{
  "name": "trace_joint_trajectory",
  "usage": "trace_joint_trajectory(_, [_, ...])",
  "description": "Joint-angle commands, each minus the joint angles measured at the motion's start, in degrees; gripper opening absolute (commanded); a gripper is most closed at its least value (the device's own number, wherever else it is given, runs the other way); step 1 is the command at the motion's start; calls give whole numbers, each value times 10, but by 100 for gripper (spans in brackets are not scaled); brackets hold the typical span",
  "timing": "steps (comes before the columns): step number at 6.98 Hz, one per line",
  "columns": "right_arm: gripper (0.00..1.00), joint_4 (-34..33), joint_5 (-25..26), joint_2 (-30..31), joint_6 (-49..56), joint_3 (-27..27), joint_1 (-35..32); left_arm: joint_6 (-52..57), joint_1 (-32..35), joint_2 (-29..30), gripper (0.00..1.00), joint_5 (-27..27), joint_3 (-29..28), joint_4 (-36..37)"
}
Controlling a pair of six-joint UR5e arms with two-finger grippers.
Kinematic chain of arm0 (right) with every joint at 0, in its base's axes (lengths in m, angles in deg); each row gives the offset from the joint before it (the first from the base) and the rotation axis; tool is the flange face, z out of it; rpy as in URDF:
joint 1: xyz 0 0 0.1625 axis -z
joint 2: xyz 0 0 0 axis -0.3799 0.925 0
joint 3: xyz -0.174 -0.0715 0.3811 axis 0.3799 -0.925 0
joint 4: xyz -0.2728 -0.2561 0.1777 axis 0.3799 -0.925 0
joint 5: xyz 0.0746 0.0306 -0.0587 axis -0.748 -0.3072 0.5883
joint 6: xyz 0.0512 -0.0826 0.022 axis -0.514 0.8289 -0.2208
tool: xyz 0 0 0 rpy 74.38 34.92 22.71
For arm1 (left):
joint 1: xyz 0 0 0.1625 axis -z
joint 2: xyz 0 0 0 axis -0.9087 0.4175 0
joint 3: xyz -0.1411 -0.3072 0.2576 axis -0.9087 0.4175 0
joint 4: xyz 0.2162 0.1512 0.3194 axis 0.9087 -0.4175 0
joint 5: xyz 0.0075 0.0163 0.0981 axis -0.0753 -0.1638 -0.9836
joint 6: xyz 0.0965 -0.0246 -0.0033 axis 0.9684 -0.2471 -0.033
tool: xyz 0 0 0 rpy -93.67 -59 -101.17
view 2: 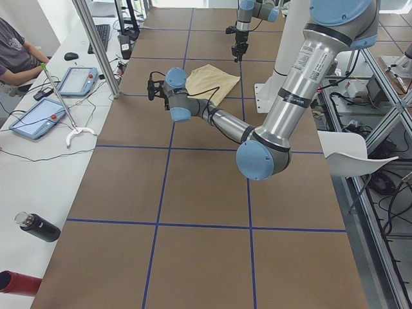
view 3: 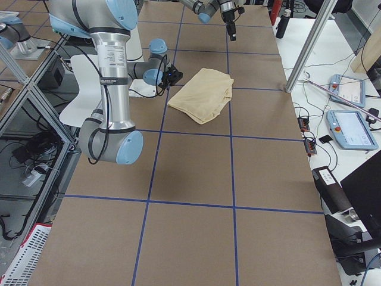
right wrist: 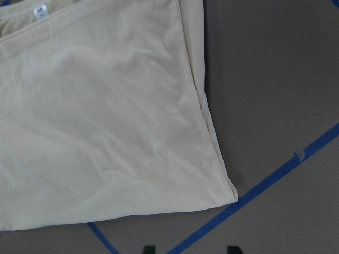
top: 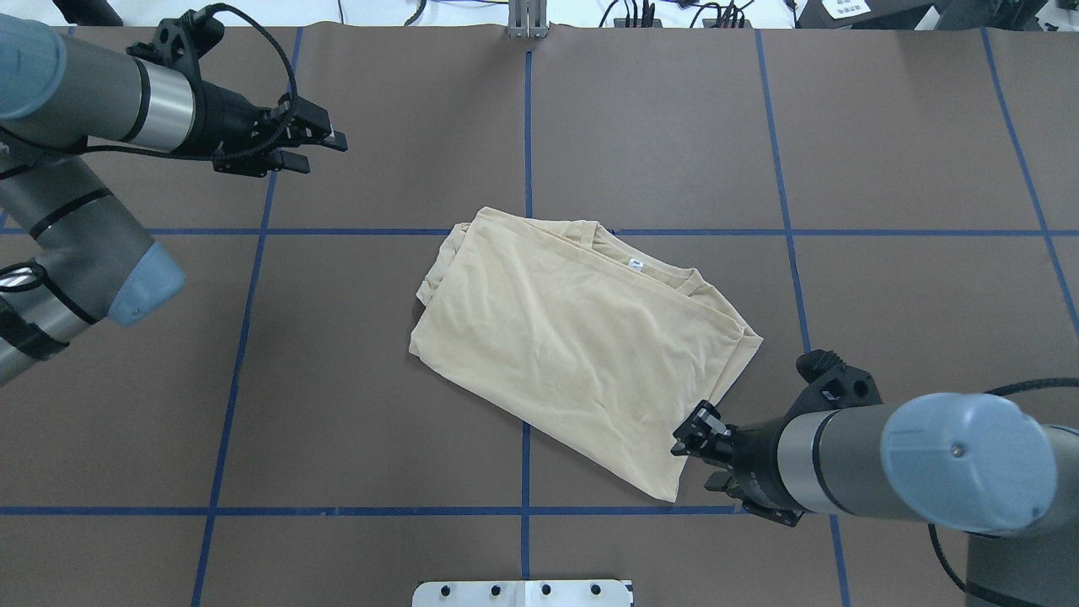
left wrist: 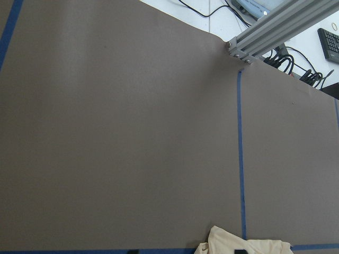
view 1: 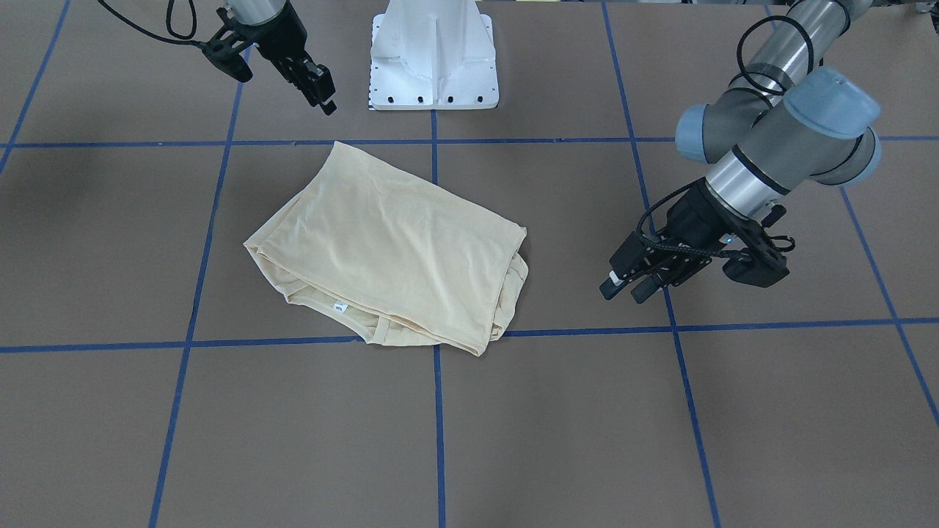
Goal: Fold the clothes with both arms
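**Folded shirt at mid-table, both grippers off it**

From the front-facing camera, I saw the pale cream-yellow thin shirt (view 1: 396,249) lying folded into a skewed rectangle on the brown paper-covered table (view 1: 733,425). It sat in front of the white bolted pedestal (view 1: 434,59) and across the blue tape lines (view 1: 440,411). Its small white neck label (view 1: 339,307) showed at the edge away from the robot. The black two-finger left gripper (view 1: 625,288) hung well apart from the shirt, its fingers slightly parted with nothing between them. The black right gripper (view 1: 326,99) hovered near the shirt's corner closest to the pedestal and held nothing.

In the overhead view, the shirt (top: 573,346) lay at the table's centre. The left gripper (top: 324,156) pointed inward from the far left, with a gap between its fingers. The right gripper (top: 687,438) sat just beside the shirt's near right edge.

The two side views showed the shirt (view 2: 212,80) flat on the table, and both grippers in view, neither holding it.

The left wrist camera caught mostly bare table and only one corner of the shirt (left wrist: 238,246) at the bottom edge.

In the right wrist camera, the shirt (right wrist: 106,121) filled the left of the picture. The dark fingertips (right wrist: 149,249) stood well apart at the bottom edge, over bare table.
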Motion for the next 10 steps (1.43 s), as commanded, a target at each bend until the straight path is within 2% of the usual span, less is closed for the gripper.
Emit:
trace_joint_trajectory(1, [100,-24,-13,-3,5,28,-77,-58,-82,-44,77,-69,43,0])
trace_joint_trajectory(2, [100,-24,-12,-16,34,8,-105,-92,-123,-45,77,-104,46,2])
trace_joint_trajectory(3, [100,-24,-12,-41,79,-32,-138,-95,-145,-42,76,-115,42,17])
trace_joint_trajectory(4, [100,-23,-13,-48,113,-65,-156,-96,-187,-34,76,-163,39,44])
trace_joint_trajectory(6, [100,-22,-12,-51,128,-80,-163,-120,-217,-18,75,-178,39,83])
trace_joint_trajectory(8, [100,-21,-7,-51,129,-97,-164,-128,-232,-19,74,-181,37,91])
trace_joint_trajectory(9, [100,-20,-7,-51,129,-105,-164,-130,-241,-17,71,-190,33,93])
trace_joint_trajectory(10, [100,-19,-7,-50,129,-109,-165,-136,-241,-17,61,-190,34,93])
